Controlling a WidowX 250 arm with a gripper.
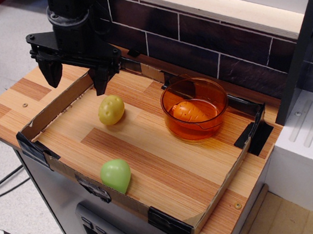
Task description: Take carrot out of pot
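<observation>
Lying inside the translucent pot (195,109), stubby speckled orange carrot (191,112), clear wood at seven o'clock, gripper (77,77) spread open, empty, at ten o'clock.

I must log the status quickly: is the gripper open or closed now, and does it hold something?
Gripper: open, jaws spread wide apart, holding nothing. The carrot lies in the pot.

Yellow speckled potato (111,110) on wooden tabletop (166,171), light green fruit (116,176) near front edge (low cardboard rim (52,112))
</observation>
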